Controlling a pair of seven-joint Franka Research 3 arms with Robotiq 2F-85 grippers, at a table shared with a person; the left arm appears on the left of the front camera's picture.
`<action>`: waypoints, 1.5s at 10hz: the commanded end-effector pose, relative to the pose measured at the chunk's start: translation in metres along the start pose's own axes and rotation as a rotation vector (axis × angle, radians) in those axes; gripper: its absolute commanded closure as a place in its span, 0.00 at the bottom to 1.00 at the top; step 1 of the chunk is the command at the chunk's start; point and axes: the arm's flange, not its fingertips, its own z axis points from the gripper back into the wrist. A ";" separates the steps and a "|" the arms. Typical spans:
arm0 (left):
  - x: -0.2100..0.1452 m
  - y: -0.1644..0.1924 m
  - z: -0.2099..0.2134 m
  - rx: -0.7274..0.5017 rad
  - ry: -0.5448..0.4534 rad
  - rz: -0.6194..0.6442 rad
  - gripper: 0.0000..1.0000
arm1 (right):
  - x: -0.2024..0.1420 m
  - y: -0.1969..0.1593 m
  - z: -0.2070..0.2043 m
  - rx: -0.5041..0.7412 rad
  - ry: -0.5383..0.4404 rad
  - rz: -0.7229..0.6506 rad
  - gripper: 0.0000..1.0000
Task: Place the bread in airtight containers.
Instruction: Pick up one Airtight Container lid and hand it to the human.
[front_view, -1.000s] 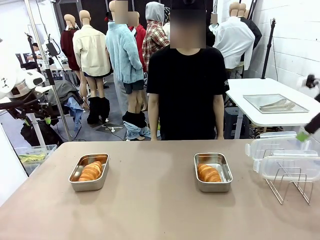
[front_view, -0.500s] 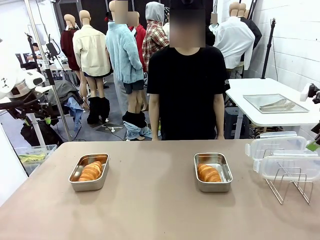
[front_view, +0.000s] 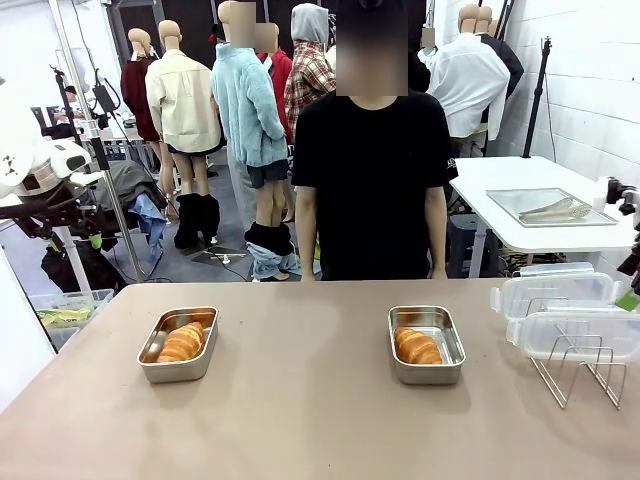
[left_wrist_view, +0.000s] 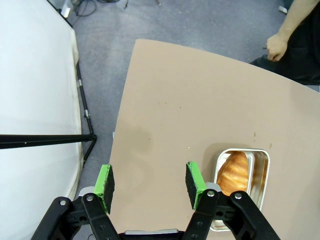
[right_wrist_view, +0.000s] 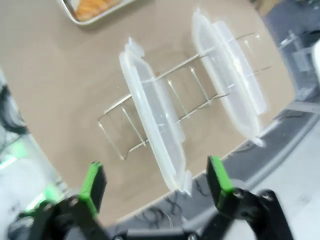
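Two steel airtight containers stand open on the tan table, the left one (front_view: 178, 345) and the right one (front_view: 427, 345), each holding one golden bread roll (front_view: 183, 341) (front_view: 418, 347). My left gripper (left_wrist_view: 149, 185) hangs open high over the table's left edge, with the left container (left_wrist_view: 260, 162) and its bread (left_wrist_view: 235, 172) beside one finger. My right gripper (right_wrist_view: 156, 181) is open above two translucent lids (right_wrist_view: 155, 132) (right_wrist_view: 227, 82) that stand in a wire rack (right_wrist_view: 165, 110). The right container's corner (right_wrist_view: 95, 7) shows at the top of that view.
In the front view the lids (front_view: 560, 295) and wire rack (front_view: 580, 370) stand at the table's right edge. A person (front_view: 372, 180) stands at the far side, hands down (left_wrist_view: 276, 46). A white side table with a flat steel tray (front_view: 550, 208) is behind on the right.
In the front view my right arm has drawn back to the right, its green pad slipping down toward the picture's edge. The containers, bread and lids have not moved.
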 end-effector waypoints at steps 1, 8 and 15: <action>0.000 0.000 0.002 0.001 -0.003 0.001 0.25 | 0.020 -0.025 -0.007 0.045 0.081 0.219 0.00; 0.000 0.000 0.002 0.001 -0.003 0.001 0.25 | 0.032 -0.024 -0.031 0.087 0.210 0.291 0.00; 0.000 0.000 0.002 0.001 -0.003 0.001 0.25 | 0.039 -0.026 -0.075 0.162 0.225 0.277 0.00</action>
